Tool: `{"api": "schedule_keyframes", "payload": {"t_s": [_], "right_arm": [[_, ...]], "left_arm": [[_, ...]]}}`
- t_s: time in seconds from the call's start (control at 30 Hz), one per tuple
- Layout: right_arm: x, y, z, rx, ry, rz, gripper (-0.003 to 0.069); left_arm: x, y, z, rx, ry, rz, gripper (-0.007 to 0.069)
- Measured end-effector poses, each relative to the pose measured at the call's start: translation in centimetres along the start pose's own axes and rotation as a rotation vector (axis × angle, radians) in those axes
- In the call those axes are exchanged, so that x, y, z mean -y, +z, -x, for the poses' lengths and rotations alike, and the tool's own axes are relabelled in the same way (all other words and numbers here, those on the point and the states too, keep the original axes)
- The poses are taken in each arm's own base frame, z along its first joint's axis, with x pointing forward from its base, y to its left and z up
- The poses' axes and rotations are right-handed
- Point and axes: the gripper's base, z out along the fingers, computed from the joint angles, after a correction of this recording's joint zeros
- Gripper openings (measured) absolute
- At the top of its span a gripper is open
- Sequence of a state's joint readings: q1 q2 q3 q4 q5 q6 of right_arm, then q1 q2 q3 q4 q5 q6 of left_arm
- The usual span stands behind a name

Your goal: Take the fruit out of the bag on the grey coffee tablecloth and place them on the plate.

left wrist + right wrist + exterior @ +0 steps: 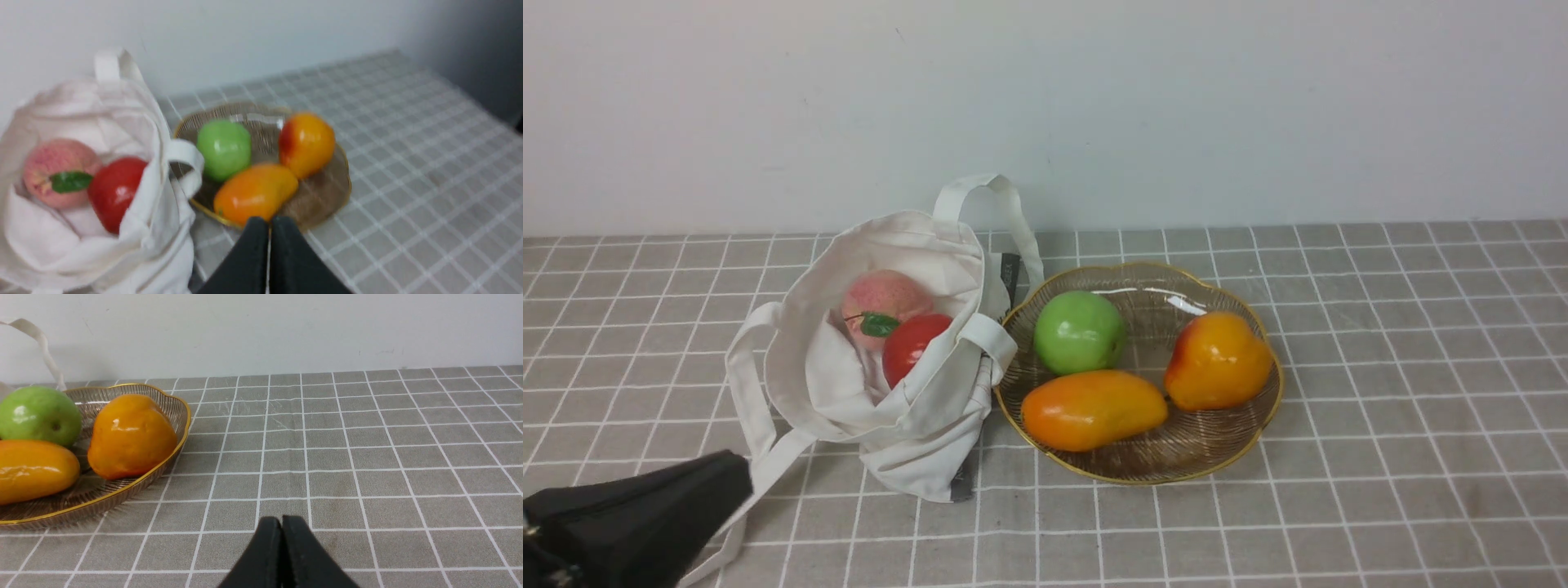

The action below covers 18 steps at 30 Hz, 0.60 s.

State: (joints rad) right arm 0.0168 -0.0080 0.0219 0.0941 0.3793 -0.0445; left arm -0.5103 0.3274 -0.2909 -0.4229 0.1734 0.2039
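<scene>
Fruit is in two places: two pieces are in the bag (792, 359) and three are on the plate (1143, 457). The bag lies open left of the centre of the front view, on the grey cloth (1405, 367) with white lines. Inside it, the peach (890, 298) with its leaf (878, 324) is in the upper part, and the red fruit (915, 347) is just beside it, toward the lower right. The front edge of the bag covers a part of the red fruit. One strap (1025, 237) stands up in an arch at the top of the bag.

The plate is at the centre of the front view, to the right of the bag. On it, the green fruit (1080, 332) is at the upper left, the mango (1093, 410) at the lower left, and the orange-red fruit (1217, 361) at the right.

At the lower left corner of the front view, the left gripper (263, 224) shows only as a dark part. In its wrist view the fingers are closed together and hold nothing. The right gripper (282, 522) also has its fingertips together, with nothing between them, over the cloth.
</scene>
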Motion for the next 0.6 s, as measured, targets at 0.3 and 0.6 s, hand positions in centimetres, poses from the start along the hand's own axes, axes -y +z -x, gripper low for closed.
{"api": "schedule_keyframes", "payload": {"t_s": [0.3,0.6], "right_arm": [[0.0,0.0,0.0,0.0,0.0,0.0,-0.0015],[0.0,0.0,0.0,0.0,0.0,0.0,-0.0015]], "left_arm": [[-2.0,-2.2,-4.1,0.309,-0.142,0.05,-0.0008],[-2.5,-1.8,-6.2,0.26,-0.145,0.07,-0.0008]]}}
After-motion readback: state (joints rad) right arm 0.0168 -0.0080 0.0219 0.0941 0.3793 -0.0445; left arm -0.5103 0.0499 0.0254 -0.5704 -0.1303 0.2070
